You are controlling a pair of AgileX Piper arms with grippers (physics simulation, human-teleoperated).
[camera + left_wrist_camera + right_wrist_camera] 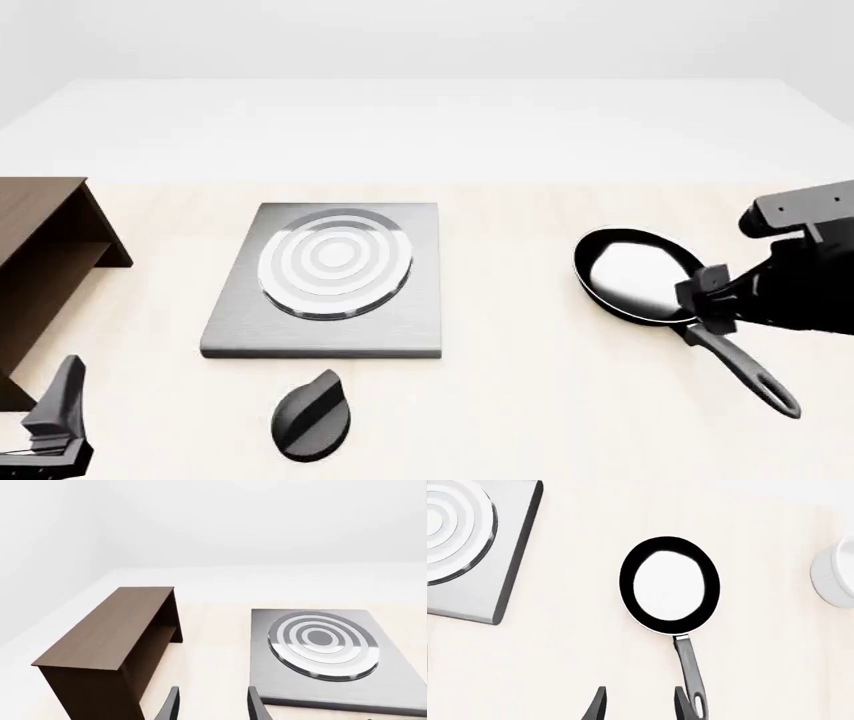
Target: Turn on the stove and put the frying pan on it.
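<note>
The stove (254, 320) is a grey slab with a silver ring burner (334, 262) at the table's middle left; it also shows in the left wrist view (393, 680). Its black oval knob (311, 415) lies apart, in front of the slab. The frying pan (638, 275) sits on the table to the right, handle (747, 370) pointing toward the near right. My right gripper (703, 298) hovers over the pan's handle root, open; in its wrist view (639, 707) the handle (688, 670) lies just outside one finger. My left gripper (54, 420) is open at the near left (212, 707), holding nothing.
A dark brown wooden shelf unit (40, 250) stands at the table's left edge, left of the stove (113, 640). A white bowl (835, 577) sits beyond the pan, seen only in the right wrist view.
</note>
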